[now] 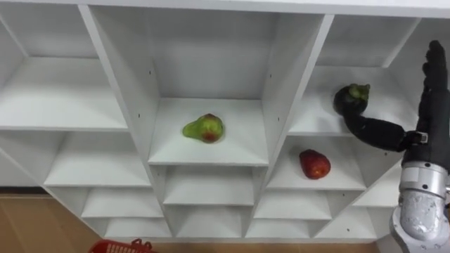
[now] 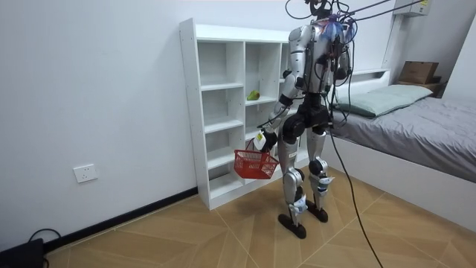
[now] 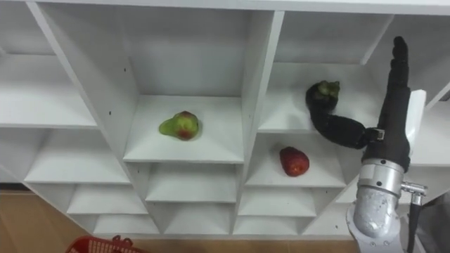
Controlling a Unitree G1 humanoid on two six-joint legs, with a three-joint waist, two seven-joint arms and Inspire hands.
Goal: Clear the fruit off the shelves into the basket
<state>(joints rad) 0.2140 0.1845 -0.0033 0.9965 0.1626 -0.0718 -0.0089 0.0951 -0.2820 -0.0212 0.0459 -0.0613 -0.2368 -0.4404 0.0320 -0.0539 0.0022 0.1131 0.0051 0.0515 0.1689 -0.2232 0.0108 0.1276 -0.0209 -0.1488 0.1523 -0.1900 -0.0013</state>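
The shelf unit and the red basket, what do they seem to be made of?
The shelf unit looks like white laminated board, smooth and matt: flat, straight-edged panels with small peg holes in the side walls. The red basket, hanging from the left hand, is probably plastic: an even bright red with openwork sides, though too small to be sure.

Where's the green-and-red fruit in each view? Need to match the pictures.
Left eye view: green-and-red fruit on the middle compartment's shelf, left of centre.
Right eye view: the fruit on the same shelf, further left.
Room view: small green spot in the closet, upper middle.
Shared landmark: red basket, below the fruit.
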